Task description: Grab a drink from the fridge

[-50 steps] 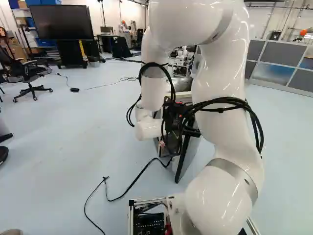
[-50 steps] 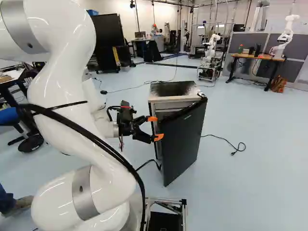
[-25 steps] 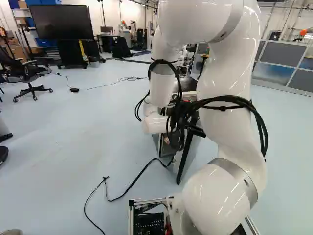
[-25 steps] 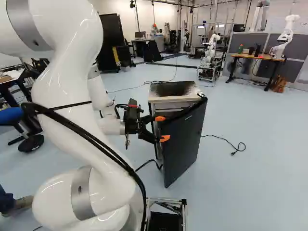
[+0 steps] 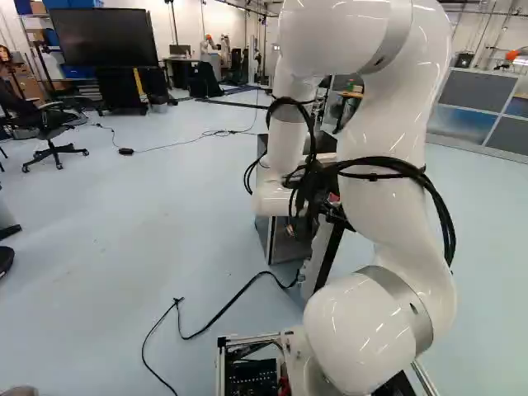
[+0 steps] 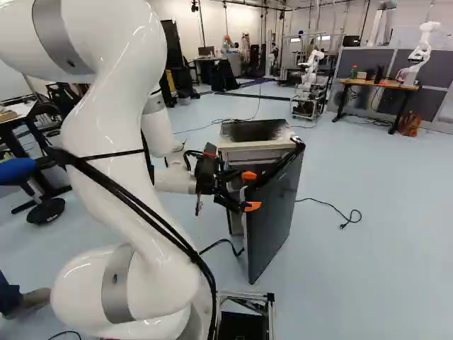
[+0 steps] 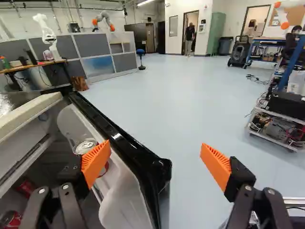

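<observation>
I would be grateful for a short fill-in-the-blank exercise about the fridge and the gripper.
1. The fridge has its door standing ____.
2. A can sits on the door's ____ side, not its outer one.
3. The pads on the gripper are ____ in colour.
4. The door's edge lies ____ the two fingers, one on each side of it.

Missing words: open; inner; orange; between.

Large dark screen [image 5: 103, 37] at upper left of the left base view, office chair [image 5: 43, 122] nearer; in the right base view, counter [image 6: 379, 83] before grey partitions [image 6: 364, 58], another robot [image 6: 420, 54] at its end, brown bag [image 6: 409, 125], probably, by its leg; wrist view, green cabinet [image 7: 216, 33] beside doorway [image 7: 191, 18].
</observation>
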Controlling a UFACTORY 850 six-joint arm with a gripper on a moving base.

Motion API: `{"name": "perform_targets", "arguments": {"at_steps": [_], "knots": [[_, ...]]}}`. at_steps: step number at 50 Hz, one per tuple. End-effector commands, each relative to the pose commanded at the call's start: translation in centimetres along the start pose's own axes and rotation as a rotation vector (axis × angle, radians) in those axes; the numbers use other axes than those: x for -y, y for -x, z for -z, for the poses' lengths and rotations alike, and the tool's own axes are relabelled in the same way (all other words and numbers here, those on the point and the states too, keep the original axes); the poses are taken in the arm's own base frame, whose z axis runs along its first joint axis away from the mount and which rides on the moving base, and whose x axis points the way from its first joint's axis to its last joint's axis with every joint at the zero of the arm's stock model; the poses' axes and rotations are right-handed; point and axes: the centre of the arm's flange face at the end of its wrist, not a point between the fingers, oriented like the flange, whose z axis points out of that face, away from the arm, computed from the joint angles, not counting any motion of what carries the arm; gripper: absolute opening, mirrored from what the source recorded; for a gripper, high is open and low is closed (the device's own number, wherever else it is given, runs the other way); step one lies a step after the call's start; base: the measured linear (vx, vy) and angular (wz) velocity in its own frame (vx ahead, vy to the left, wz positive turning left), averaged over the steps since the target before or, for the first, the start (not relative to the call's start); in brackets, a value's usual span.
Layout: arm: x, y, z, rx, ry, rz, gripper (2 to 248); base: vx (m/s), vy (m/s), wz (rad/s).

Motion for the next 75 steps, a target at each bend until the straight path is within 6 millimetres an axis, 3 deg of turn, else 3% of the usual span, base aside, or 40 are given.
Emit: {"name": "perform_targets", "arguments": {"at_steps": [33,75], "knots": [[-0.2,-1.5,-6.8,0.003,0.265,-0.093,247,0.0,0.0,0.0],[-0.2,-4.3,-17.1,-0.027,0.52,-0.227,247,0.0,0.0,0.0]]}}
